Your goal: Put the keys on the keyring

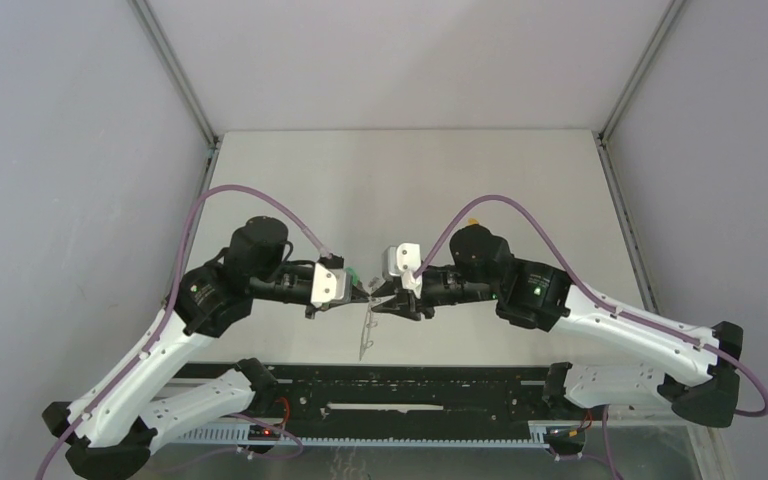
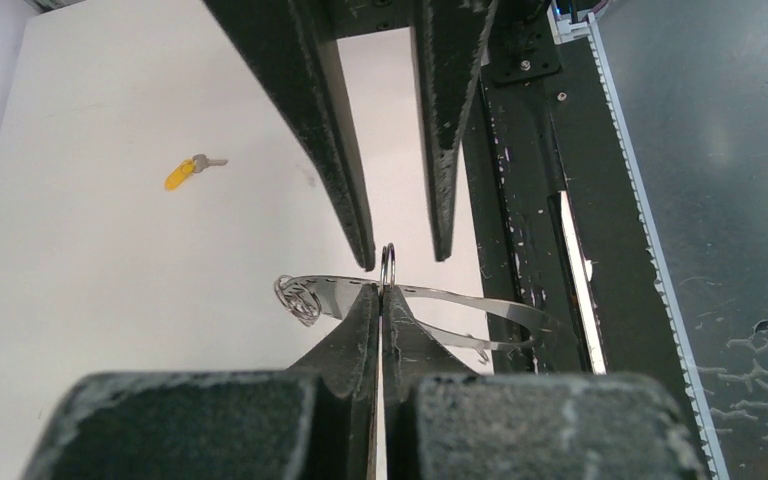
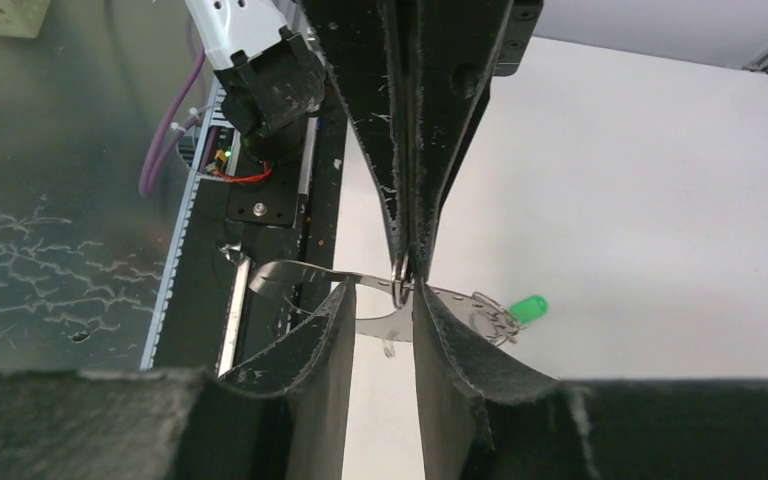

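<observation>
The keyring (image 2: 480,305), a flat grey oval band with small wire loops (image 2: 298,298), hangs in the air between the two arms, and it dangles below them in the top view (image 1: 364,337). My left gripper (image 2: 382,290) is shut on one small loop (image 2: 388,262) at its rim. My right gripper (image 3: 382,290) is open, its fingers (image 3: 440,330) on either side of that loop (image 3: 398,280). The yellow-headed key (image 2: 184,173) lies alone on the table. The green head of the other key (image 3: 528,308) shows just beyond the loop cluster; I cannot tell whether it hangs from the keyring.
The black mounting rail (image 2: 530,180) with both arm bases runs along the near table edge, right under the keyring. White enclosure walls (image 1: 80,150) stand at the left, right and back. Purple cables (image 1: 220,195) arch over both arms.
</observation>
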Controlling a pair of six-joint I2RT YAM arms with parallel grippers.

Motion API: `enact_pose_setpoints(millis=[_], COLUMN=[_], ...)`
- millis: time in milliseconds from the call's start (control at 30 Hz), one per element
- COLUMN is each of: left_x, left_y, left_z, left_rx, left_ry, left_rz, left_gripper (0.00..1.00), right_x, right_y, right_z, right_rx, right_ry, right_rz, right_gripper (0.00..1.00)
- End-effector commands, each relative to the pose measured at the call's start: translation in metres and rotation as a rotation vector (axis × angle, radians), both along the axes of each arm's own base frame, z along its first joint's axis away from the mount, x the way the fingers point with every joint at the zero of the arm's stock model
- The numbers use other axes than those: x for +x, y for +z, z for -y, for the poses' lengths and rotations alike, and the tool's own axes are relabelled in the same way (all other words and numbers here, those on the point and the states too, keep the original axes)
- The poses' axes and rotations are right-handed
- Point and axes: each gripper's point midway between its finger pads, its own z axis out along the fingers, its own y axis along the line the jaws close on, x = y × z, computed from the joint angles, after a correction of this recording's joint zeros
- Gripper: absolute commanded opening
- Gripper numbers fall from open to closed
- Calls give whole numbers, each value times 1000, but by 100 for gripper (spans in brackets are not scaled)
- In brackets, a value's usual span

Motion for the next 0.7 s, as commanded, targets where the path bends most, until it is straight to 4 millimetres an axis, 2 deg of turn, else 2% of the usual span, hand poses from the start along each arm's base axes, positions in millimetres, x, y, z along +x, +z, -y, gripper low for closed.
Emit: enact_pose_setpoints(millis=[0,200,267,367,400,433,467,533,667], left_x=[-4,-6,-6,-8,-9,-10,-12,-18,-27], left_y=[26,25,24,24,26,27,28,27,25], left_z=[2,2,2,2,2,2,1,-1,-5], left_rx=[-55,-53,-51,-55,-60,-63,-66,-59,-59], left_ry=[-21,-25,-27,-33,-30,-30,-32,-49,-71], left_rz=[63,57,51,43,35,27,23,8,-28], left_gripper=[0,0,0,2,19,31,38,45,46], right_x=[9,13,13,16,16,16,14,10,-1], right_y=[29,30,30,29,29,33,36,36,49], right_z=[-8,-11,-12,-11,-10,-9,-7,-1,9], right_rx=[77,87,89,90,98,123,152,199,306], right_ry=[-30,-54,-57,-80,-87,-88,-83,-60,-12], right_rz=[56,46,36,22,17,16,12,-10,-33], right_gripper=[34,16,1,0,0,0,0,0,0])
